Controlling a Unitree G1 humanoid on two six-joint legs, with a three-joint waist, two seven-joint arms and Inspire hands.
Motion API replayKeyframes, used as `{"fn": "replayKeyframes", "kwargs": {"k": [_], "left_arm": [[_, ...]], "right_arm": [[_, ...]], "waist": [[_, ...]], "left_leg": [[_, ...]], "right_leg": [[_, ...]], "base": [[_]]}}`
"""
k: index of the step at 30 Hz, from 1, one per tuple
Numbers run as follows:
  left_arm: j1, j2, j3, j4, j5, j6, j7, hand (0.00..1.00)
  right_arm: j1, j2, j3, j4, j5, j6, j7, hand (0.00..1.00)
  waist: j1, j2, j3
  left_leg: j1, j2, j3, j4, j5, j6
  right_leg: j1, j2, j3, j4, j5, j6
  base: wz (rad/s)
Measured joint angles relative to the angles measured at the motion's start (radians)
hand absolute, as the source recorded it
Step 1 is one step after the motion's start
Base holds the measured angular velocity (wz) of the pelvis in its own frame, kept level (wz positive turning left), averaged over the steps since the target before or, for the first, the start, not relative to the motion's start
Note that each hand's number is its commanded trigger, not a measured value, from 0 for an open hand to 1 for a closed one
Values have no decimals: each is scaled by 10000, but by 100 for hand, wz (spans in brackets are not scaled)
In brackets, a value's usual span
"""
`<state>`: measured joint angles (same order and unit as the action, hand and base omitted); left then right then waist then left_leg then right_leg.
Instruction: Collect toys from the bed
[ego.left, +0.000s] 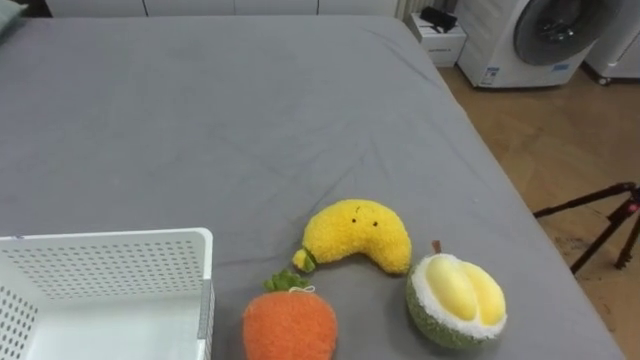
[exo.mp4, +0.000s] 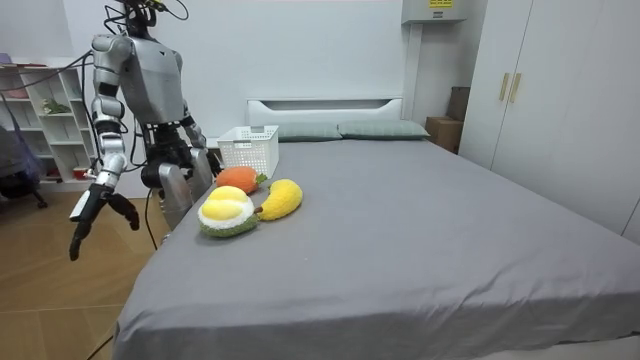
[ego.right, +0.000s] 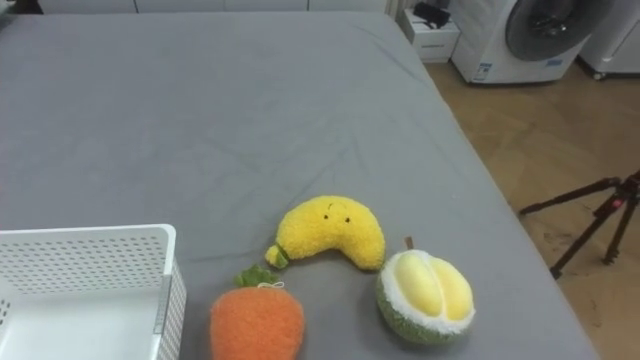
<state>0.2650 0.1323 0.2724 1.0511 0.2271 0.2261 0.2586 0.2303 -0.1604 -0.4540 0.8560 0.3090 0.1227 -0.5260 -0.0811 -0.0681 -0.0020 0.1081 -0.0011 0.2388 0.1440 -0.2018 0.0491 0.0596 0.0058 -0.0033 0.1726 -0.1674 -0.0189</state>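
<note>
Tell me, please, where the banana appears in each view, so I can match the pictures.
Left eye view: banana, lower centre, up-left of the durian.
Right eye view: banana, lower centre, again up-left of the durian.
Room view: banana, left of centre, right of the durian.
Shared landmark: the basket.

No legible text, washer sticker (ego.left: 490, 73) seemingly illegible

Eye view: white washing machine (ego.left: 545, 40) at 1 o'clock, with a low white cabinet (ego.left: 440, 42) just beside it; black tripod legs (ego.left: 600, 210) at 3 o'clock on the wooden floor (ego.left: 530, 130). Room view: wardrobe (exo.mp4: 560, 100) at 3 o'clock, shelf unit (exo.mp4: 40, 110) at 9 o'clock.
</note>
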Motion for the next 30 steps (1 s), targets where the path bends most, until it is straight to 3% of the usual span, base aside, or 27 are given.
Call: {"fn": "replayKeyframes", "kwargs": {"k": [5,12,20,23,30], "left_arm": [[4,4,-48,-25,16,-145,46,0],[-21,-6,-48,-204,2,-144,125,0],[77,-1,-448,-311,4,-167,124,0],[180,5,-541,-302,3,-370,121,0],[240,-2,-682,-302,6,-459,69,0]], "right_arm": [[-188,-30,428,-1393,-28,-394,-712,0],[-227,-16,976,-3440,-50,-383,-806,0],[-63,-8,1556,-5546,-84,-506,-243,0],[-132,-7,1614,-5775,-82,-804,200,0],[-124,-9,1681,-6474,-60,-829,721,0]], "waist": [[42,-34,20],[52,56,62],[41,68,58],[72,75,59],[87,118,59]], "left_leg": [[-159,15,60,-6,17,-5],[-261,23,46,-8,59,-11],[-264,32,45,1,62,-14],[-251,32,51,4,64,-16],[-262,35,64,4,65,-16]], "right_leg": [[-191,-2,-32,10,48,-8],[-258,22,-62,-22,54,-13],[-251,11,-35,-8,56,-18],[-227,76,1,-6,62,-20],[-249,84,32,6,69,-19]], "base": [[-3],[2],[1],[0],[0]]}}
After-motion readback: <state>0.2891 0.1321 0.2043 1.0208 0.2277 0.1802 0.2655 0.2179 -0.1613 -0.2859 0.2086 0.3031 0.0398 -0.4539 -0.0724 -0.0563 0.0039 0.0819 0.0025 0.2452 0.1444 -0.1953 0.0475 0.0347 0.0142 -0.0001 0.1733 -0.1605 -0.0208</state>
